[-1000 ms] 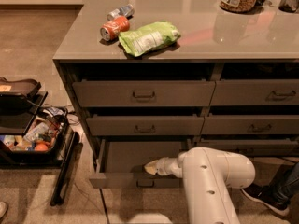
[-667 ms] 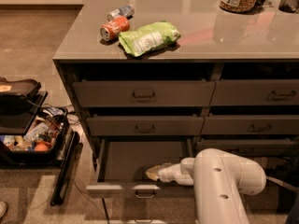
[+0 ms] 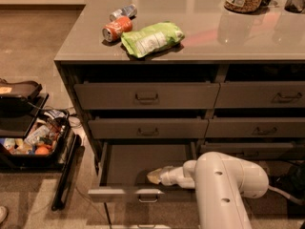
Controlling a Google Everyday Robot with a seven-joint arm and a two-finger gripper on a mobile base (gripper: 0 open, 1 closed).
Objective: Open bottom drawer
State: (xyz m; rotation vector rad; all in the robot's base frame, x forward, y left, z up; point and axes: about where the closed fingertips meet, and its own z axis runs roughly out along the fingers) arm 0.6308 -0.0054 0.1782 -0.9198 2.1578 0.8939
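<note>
The bottom drawer (image 3: 119, 193) of the left column stands pulled well out, its slim front panel low in the view with a small dark loop handle (image 3: 147, 199) at its middle. Its plain grey interior (image 3: 136, 163) shows bare. My gripper (image 3: 153, 176) reaches left from the white arm (image 3: 224, 180) and sits inside the drawer, just behind the front panel and above the handle.
Two taller drawers (image 3: 147, 96) above are closed; the right column (image 3: 259, 128) is closed too. On the counter lie a green bag (image 3: 151, 38), a red can (image 3: 116, 28) and a silver can (image 3: 123, 12). A black tray of clutter (image 3: 33, 142) sits on the floor at left.
The bottom drawer has slid further out toward me, and the gripper and arm have drawn back with it.
</note>
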